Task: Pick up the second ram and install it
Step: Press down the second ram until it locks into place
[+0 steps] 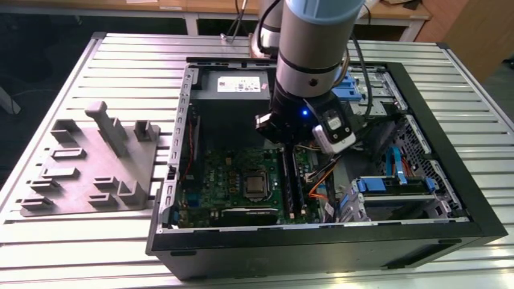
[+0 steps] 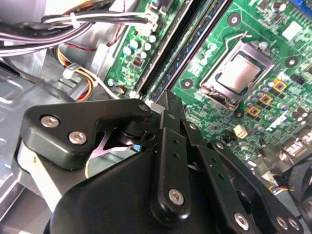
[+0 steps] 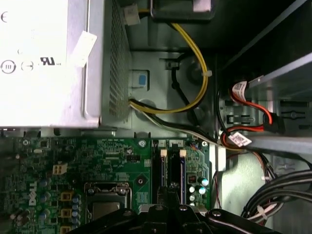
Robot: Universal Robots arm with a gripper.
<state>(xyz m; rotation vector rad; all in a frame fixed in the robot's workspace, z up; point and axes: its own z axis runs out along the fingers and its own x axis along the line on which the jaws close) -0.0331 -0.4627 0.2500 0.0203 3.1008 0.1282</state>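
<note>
The second ram [image 1: 287, 183] lay as a long dark strip in the memory slots at lower centre of the exterior view, running down from just under my fingertips towards the case's near wall. It looked already set into its slot rather than carried, though I could not tell whether its latches had caught. My gripper [image 1: 283, 146] stood straight above the strip's far end. In the second wrist view my fingers [image 2: 168, 117] were pressed together with nothing pinched between them, their tip at the end of the dark slots. So I judged the pick-up done and the seating in hand, a push rather than a grasp. That kind of move calls for force straight down along the slot and even at both ends, since a tilted strip would bind. The green motherboard [image 1: 229, 174] lay flat around the slots, with the processor socket [image 1: 255, 185] just beside them on the exterior view's left and orange cables [image 1: 319, 180] close on the right. The power supply [image 1: 237, 84] sat at the case's far end, upper centre. The open black case [image 1: 321, 241] rested on a ribbed metal table [image 1: 80, 253], and the grey holder tray [image 1: 88, 162] stood well apart at middle left.
</note>
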